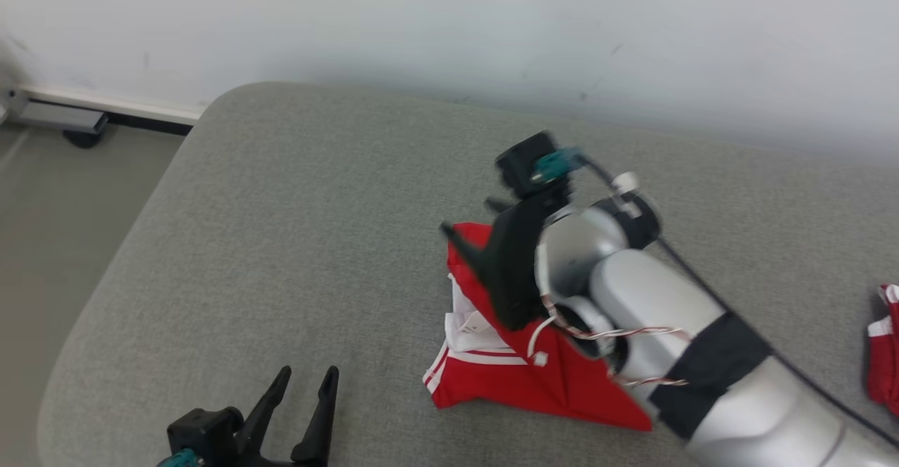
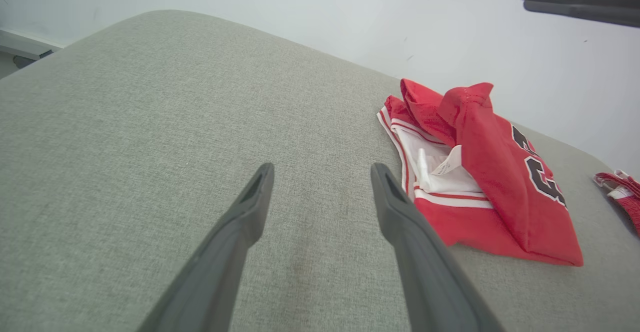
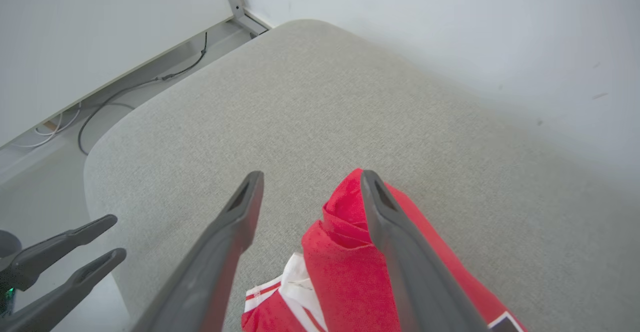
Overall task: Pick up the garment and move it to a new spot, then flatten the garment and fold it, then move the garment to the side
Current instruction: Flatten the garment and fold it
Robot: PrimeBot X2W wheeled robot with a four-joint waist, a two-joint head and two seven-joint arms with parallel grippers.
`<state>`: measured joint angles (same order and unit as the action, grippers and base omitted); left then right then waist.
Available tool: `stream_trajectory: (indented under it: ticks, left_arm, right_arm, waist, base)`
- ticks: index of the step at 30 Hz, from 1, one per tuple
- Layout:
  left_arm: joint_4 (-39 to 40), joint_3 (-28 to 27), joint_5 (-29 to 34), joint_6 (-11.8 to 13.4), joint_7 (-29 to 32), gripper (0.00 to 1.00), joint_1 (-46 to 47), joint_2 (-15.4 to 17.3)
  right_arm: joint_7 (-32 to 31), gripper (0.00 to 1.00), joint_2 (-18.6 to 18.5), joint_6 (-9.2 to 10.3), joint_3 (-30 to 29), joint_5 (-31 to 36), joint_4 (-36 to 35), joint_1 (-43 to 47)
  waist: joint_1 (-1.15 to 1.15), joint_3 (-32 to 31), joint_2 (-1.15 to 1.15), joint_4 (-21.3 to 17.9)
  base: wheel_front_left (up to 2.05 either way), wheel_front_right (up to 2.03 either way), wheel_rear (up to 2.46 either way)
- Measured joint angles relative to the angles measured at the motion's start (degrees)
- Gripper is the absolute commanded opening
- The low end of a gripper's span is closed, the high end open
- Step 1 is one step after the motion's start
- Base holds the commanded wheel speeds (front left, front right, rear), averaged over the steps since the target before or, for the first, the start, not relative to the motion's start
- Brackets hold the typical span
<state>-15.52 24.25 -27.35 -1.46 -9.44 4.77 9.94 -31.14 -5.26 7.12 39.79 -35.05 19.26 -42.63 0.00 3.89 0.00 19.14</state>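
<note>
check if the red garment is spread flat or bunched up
Bunched up: the red garment lies in a heap on the grey cushion, folded over itself, white inside exposed.

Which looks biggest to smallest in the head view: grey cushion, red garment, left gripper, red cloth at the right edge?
1. grey cushion
2. red garment
3. left gripper, near the camera and cut off by the frame
4. red cloth at the right edge, also cut off, so the last two are unsure
</note>
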Motion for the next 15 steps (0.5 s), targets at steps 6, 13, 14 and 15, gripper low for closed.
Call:
stream_trajectory:
  ticks: [6, 13, 14, 15]
  left_arm:
    - [1.54, -0.99, 0.32, 1.04, -1.44, 1.00, -1.01, 0.80]
    - [3.98, -1.51, 1.53, 2.16, -2.38, 1.00, -1.19, 1.59]
    - [4.23, -1.66, 1.64, 2.57, -2.64, 1.00, -1.18, 1.64]
    - [4.49, -1.82, 1.72, 2.79, -2.70, 1.00, -1.18, 1.74]
  right_arm:
    - [11.21, 1.00, -6.46, 0.01, -7.13, 5.99, -5.03, 4.68]
    - [22.92, 1.00, -7.89, 0.02, -14.90, 11.22, -8.91, 17.40]
    - [24.39, 1.00, -7.75, 0.02, -15.86, 12.06, -9.27, 18.89]
    - [25.94, 1.00, -7.42, 0.02, -17.09, 12.62, -9.67, 20.42]
  waist:
    - [0.00, -1.16, 0.00, -2.27]
    - [0.00, -2.41, 0.00, -5.22]
    - [0.00, -2.58, 0.00, -5.68]
    - [0.00, -2.75, 0.00, -6.12]
  base:
    - [0.00, 0.00, 0.00]
    - [0.00, 0.00, 0.00]
    - [0.00, 0.00, 0.00]
    - [0.00, 0.00, 0.00]
